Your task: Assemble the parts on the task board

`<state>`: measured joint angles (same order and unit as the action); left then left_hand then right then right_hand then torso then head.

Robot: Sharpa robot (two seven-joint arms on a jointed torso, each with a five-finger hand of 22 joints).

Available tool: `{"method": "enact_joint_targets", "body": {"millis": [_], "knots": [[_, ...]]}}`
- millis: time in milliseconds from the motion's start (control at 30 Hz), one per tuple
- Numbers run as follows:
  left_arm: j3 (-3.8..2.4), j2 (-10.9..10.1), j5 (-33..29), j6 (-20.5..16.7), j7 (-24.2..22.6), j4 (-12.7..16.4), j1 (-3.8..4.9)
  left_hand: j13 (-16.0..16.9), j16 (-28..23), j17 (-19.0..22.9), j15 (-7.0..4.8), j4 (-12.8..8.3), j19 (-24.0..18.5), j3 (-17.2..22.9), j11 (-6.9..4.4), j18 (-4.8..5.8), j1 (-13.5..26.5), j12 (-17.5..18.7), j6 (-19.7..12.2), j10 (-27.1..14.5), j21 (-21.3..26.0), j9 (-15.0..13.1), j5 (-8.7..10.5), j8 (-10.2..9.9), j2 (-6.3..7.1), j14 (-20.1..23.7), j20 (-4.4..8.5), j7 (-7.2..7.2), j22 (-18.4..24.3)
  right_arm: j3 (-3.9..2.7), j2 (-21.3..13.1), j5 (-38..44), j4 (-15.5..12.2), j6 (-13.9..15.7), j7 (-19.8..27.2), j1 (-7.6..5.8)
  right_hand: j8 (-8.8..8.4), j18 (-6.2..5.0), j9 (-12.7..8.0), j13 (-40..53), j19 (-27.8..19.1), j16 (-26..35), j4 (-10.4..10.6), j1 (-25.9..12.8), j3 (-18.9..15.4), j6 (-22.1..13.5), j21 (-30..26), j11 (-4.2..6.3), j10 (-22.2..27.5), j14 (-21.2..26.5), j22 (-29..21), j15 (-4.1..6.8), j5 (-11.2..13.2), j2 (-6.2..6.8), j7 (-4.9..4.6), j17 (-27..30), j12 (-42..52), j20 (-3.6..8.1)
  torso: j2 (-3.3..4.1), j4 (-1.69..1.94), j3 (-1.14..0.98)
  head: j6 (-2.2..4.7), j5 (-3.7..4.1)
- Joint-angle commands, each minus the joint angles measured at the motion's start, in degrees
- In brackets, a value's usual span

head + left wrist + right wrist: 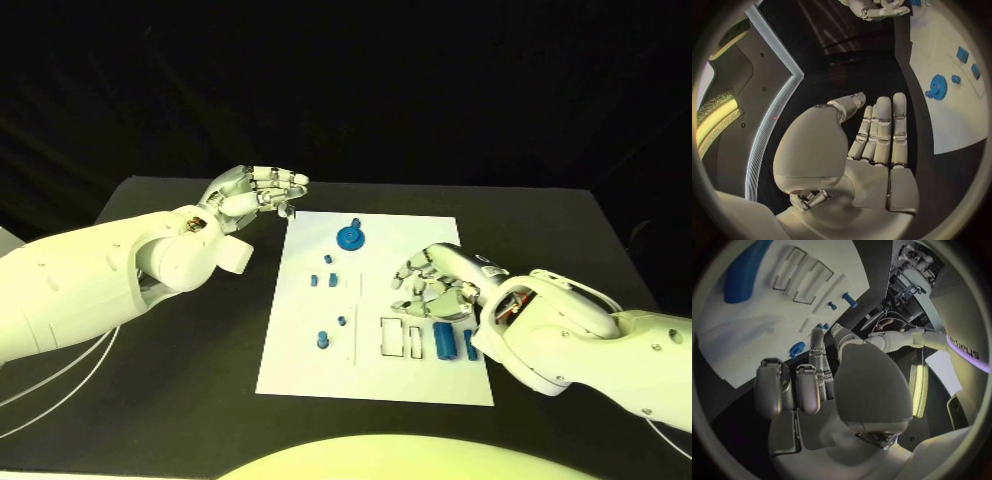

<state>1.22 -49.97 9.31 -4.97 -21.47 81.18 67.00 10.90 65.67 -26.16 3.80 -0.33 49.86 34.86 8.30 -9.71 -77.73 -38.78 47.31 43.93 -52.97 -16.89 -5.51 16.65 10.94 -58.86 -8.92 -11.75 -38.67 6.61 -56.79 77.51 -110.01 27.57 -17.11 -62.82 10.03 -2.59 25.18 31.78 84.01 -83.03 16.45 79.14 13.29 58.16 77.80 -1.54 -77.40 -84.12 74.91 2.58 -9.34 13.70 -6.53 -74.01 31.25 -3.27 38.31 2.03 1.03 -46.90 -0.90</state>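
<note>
a black worktop (173, 400) is seen carrying a flat white board (378, 370) at its middle. the left robot hand (257, 192) is held just off the board's far left corner, fingers straight and close together, nothing gripped. the right robot hand (437, 280) is poised over the board's right side with fingers curled; whether anything is pinched cannot be told. a round blue gear (351, 238) is set between the hands, and small blue pegs (323, 341) are spread over the left half.
</note>
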Motion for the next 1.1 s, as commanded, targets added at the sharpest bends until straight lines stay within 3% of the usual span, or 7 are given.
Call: {"method": "enact_joint_targets", "body": {"millis": [33,67,167,300,767,900,1100], "knots": [[0.01,0.0,-0.2,0.6,-0.6,0.3,-0.05,-0.1,-0.2,0.1,0.04,-0.1,-0.3,-0.1,-0.03,-0.83,-0.1,0.1,-0.2,-0.5,-0.2,0.1,-0.14,0.3,-0.28,0.2,-0.30,0.01,-0.1,0.04,-3.1,-13.0,-1.2,-4.7,0.6,-0.28,1.62,0.74,0.6,26.2,3.9,-0.3,-0.1,-0.3,-1.6,-1.1,1.4,0.09,0.1,-3.3,12.2,0.45,-0.5,-1.44,0.39,-0.4,25.6,0.02,-0.27,-0.30,0.06,-0.06,0.73],[0.03,0.0,-0.2,0.6,-0.6,0.4,-0.06,-0.1,-0.2,0.1,0.04,-0.1,-0.3,-0.1,-0.03,-0.83,-0.1,0.1,-0.2,-0.5,-0.2,0.1,-0.14,0.3,-0.28,0.2,-0.30,0.01,-0.1,0.06,-4.1,-13.5,-1.5,-5.2,0.0,-0.33,2.22,0.77,0.8,33.6,4.0,-0.8,-0.2,-0.3,-2.3,-1.6,2.1,0.08,-1.1,-3.4,12.4,-0.10,-0.5,-1.83,0.40,-1.3,32.7,0.35,-0.29,-0.37,0.04,-0.09,0.81],[0.07,-0.1,-0.2,0.5,-0.6,0.5,-0.10,-0.1,-0.2,0.1,0.04,-0.1,-0.3,-0.1,-0.03,-0.83,-0.1,0.1,-0.2,-0.5,-0.2,0.1,-0.14,0.3,-0.28,0.2,-0.30,0.01,-0.1,0.15,-6.6,-13.4,-2.1,-6.2,-2.3,-0.36,4.18,1.22,1.6,47.2,4.5,-2.5,0.1,-2.1,-4.9,-1.6,4.4,0.15,-6.2,-4.0,13.2,0.28,-0.3,-2.71,0.37,-4.6,46.8,0.08,-0.34,-0.51,0.01,-0.16,1.19],[0.11,-0.2,-0.2,0.5,-0.6,0.7,-0.13,-0.1,-0.2,0.1,0.04,-0.1,-0.3,-0.1,-0.03,-0.83,-0.1,0.1,-0.2,-0.5,-0.2,0.1,-0.14,0.3,-0.28,0.2,-0.30,0.01,-0.1,0.34,-9.1,-11.4,-2.7,-7.4,-5.5,-0.29,6.13,1.63,2.6,53.1,5.0,-4.2,0.3,-4.2,-7.6,-0.9,6.8,0.38,-9.2,-4.7,13.8,0.28,0.4,-3.83,0.84,-8.7,53.0,0.23,-0.35,-0.62,0.03,0.06,1.44],[0.25,-0.6,-0.2,0.6,-0.6,1.2,-0.21,-0.1,-0.2,0.1,0.05,-0.1,-0.3,-0.1,-0.03,-0.83,-0.1,0.1,-0.2,-0.5,-0.2,0.1,-0.15,0.4,-0.32,0.2,-0.31,0.01,-0.1,0.70,-10.8,-2.1,-3.8,-9.0,-14.3,2.08,8.47,2.30,4.3,55.6,5.7,-5.9,0.6,-10.9,-13.6,-0.4,10.6,0.88,-10.5,-5.3,14.7,0.62,4.3,-4.04,1.49,-12.7,55.5,0.52,-0.30,-0.44,0.06,-0.23,3.52],[0.27,-0.7,-0.2,0.6,-0.6,1.3,-0.22,-0.1,-0.2,0.1,0.05,-0.1,-0.3,-0.1,-0.03,-0.83,-0.1,0.1,-0.2,-0.5,-0.2,0.1,-0.15,0.4,-0.32,0.2,-0.31,0.01,-0.1,0.72,-10.2,-1.6,-3.7,-9.0,-15.1,2.52,9.04,2.35,4.7,55.7,5.7,-5.9,0.5,-11.7,-16.5,-0.6,10.9,1.00,-10.6,-5.3,14.8,0.72,1.9,-4.51,1.62,-12.9,55.5,0.61,-0.31,-0.46,0.08,-0.31,3.60],[0.29,-0.8,-0.2,0.8,-0.5,1.3,-0.23,-0.1,-0.2,0.1,0.05,-0.1,-0.3,-0.1,-0.03,-0.83,-0.1,0.1,-0.2,-0.5,-0.2,0.1,-0.15,0.4,-0.32,0.2,-0.31,0.01,-0.1,0.72,-8.9,-0.2,-3.0,-9.0,-16.4,3.38,9.24,2.39,4.8,55.6,5.8,-6.0,0.5,-11.6,-17.3,-0.5,11.1,1.02,-10.5,-5.3,14.8,0.73,1.5,-4.82,1.66,-13.0,55.4,0.62,-0.31,-0.44,0.07,-0.51,3.46]]}}
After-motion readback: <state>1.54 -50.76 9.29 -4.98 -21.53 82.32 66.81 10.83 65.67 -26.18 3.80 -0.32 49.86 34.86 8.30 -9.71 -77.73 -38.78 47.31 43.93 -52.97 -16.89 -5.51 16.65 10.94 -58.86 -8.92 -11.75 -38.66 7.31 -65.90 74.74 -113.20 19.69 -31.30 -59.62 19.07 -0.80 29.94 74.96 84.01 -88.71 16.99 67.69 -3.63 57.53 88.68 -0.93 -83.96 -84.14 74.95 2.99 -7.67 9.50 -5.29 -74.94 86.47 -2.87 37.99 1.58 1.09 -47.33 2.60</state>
